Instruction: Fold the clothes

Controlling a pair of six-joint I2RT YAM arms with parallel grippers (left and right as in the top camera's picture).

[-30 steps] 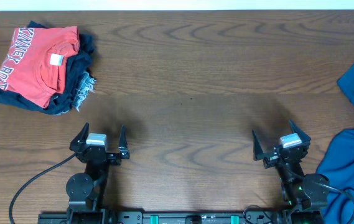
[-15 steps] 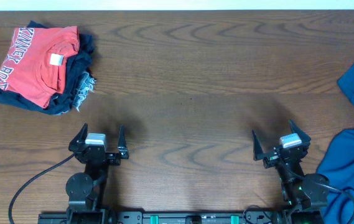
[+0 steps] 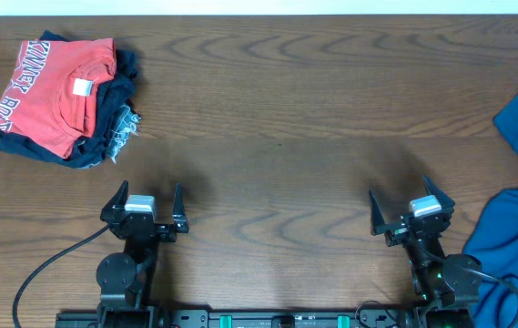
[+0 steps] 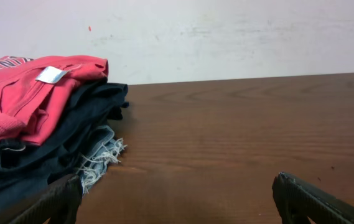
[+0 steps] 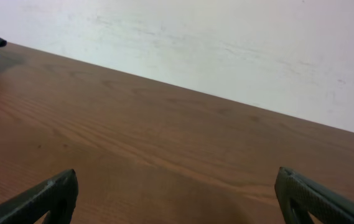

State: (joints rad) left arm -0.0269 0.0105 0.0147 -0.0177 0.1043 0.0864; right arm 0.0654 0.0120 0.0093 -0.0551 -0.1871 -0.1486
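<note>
Coral T-shirt (image 3: 49,91) lay folded atop a dark stack (image 3: 104,146) at 10 o'clock on the table (image 3: 277,109). Left gripper (image 3: 147,202), at 7 o'clock, stood spread wide, holding nothing. Right gripper (image 3: 409,210), at 5 o'clock, was likewise wide and empty. Blue garment (image 3: 513,251) lay crumpled at 4 o'clock, unfolded. I judged it soft, light and limp, best pinched at a hem or shoulder seam.

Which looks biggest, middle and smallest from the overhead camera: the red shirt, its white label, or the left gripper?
1. The red shirt, folded on top of the pile, looks biggest.
2. The left gripper comes next; it may sit slightly nearer the camera, but the gap is clear.
3. The white label is by far the smallest.
</note>
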